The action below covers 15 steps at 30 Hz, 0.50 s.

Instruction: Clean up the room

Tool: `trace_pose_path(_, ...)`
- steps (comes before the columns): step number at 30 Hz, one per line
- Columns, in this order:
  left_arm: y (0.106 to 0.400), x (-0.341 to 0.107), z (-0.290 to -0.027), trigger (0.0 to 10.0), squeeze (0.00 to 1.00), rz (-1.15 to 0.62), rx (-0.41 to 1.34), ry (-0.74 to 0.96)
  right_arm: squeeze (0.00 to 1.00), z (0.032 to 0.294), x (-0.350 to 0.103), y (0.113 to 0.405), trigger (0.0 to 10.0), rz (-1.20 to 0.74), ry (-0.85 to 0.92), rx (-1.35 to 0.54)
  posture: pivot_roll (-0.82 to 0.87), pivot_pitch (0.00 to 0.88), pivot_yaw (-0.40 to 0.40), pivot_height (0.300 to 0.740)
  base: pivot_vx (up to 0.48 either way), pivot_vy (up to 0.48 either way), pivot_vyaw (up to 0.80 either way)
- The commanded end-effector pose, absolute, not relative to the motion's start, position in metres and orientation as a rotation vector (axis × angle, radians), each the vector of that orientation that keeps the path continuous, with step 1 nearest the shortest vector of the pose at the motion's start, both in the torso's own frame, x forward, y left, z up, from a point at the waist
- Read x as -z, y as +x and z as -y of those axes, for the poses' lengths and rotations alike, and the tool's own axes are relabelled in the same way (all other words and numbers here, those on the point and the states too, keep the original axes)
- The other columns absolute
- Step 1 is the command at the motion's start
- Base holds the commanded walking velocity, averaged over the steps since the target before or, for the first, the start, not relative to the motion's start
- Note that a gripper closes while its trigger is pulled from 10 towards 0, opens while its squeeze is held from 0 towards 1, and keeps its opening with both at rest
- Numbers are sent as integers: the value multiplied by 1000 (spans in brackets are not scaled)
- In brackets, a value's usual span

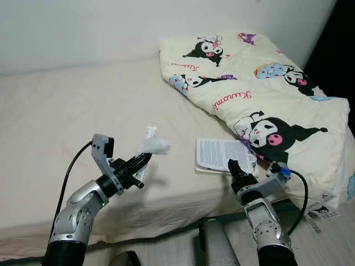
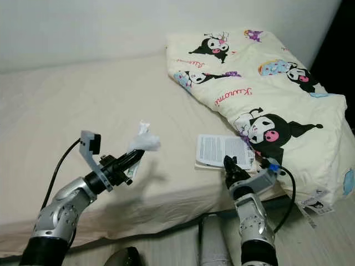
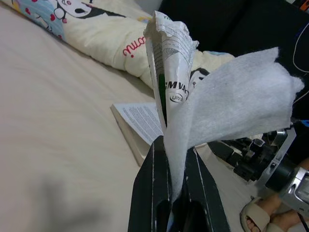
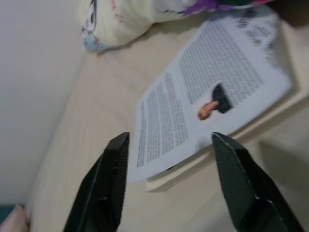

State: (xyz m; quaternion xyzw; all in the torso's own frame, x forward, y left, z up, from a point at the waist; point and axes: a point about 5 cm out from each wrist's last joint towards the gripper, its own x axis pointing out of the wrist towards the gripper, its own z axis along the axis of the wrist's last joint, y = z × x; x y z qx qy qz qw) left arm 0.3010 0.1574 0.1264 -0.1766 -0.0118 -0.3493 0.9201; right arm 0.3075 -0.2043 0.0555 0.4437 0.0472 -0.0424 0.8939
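Gripping a crumpled white tissue (image 1: 153, 145) together with a printed wrapper (image 3: 170, 67), the left claw (image 1: 141, 160) sits in the lower left of the left eye frame, raised above the bed (image 1: 83, 116). Its two black fingers (image 3: 152, 193) are clenched on the end of the tissue and the middle of the wrapper, and in the left wrist view the tissue fans out past the fingertips, with the wrapper standing up beside it. Both are lifted clear of the cream sheet.

Toward the lower middle of the frame, the right claw (image 1: 232, 165) is at the front edge of the bed, pointing at a book (image 1: 222, 155) that lies flat on the sheet. A loose printed page rests on top of the book. In the right wrist view the right claw's fingers (image 4: 108, 179) are spread wide with nothing between them, and the near edge of the book and its page lies just beyond the fingertips, framed in the gap; the tips are not touching it.

Across the upper right of the frame lies a pale yellow blanket (image 1: 260, 83) printed with cartoon figures; its lower edge laps over the far corner of the book. A sandalled foot (image 3: 260, 220) appears in the lower right corner of the left wrist view, on the floor beside the bed.
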Motion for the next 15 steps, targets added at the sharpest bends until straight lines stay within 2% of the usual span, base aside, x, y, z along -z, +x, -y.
trace_pose_path(1,297,-123,-160,0,0,12,722,-337,894,203,-50,305,10000,-107,956,100,-124,146,92,586,0,0,0)
trace_pose_path(2,295,-123,-162,0,0,5,730,-321,784,203,-43,305,10000,-118,1010,132,-118,152,101,586,0,0,0)
trace_pose_path(5,294,-123,-163,0,0,1,732,-315,737,203,-40,304,10000,-116,1034,145,-111,155,105,586,0,0,0)
trace_pose_path(6,292,-123,-164,0,0,-2,735,-308,486,202,-38,303,10000,-111,1052,156,-101,162,115,586,0,0,0)
trace_pose_path(7,291,-123,-165,0,0,-4,734,-305,0,203,-37,303,10000,-93,1078,164,-95,169,121,586,0,0,0)
trace_pose_path(14,284,-126,-169,0,0,-24,744,-271,0,212,-30,300,10000,-61,1139,236,-55,213,148,586,0,0,0)
trace_pose_path(15,282,-127,-172,0,0,-26,740,-264,0,213,-28,299,10000,-61,1145,246,-39,243,158,586,0,0,0)
